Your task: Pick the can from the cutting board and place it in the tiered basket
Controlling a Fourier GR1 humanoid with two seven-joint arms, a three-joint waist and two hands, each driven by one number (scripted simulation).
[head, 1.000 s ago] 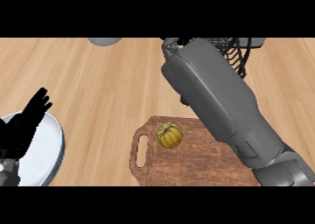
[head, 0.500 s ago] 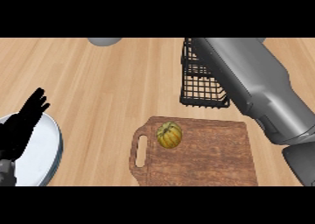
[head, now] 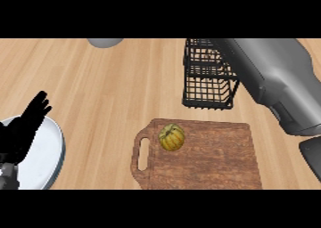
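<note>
The left hand point(head: 22, 129) rests at the view's left edge, fingers straight and up, over a white plate point(head: 52, 151). The right forearm point(head: 281, 84) crosses the upper right, partly covering the black wire basket point(head: 209, 91); the right hand itself is out of view. The can is not visible. On the wooden board point(head: 203, 160) lies only a small yellow-green squash point(head: 171, 137), near the handle slot. A grey object point(head: 105, 42) sits at the desk's point(head: 110, 84) far edge.

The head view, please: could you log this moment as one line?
left hand open, resting over plate | right hand unseen | can unseen | squash on cutting board | basket beyond board
</note>
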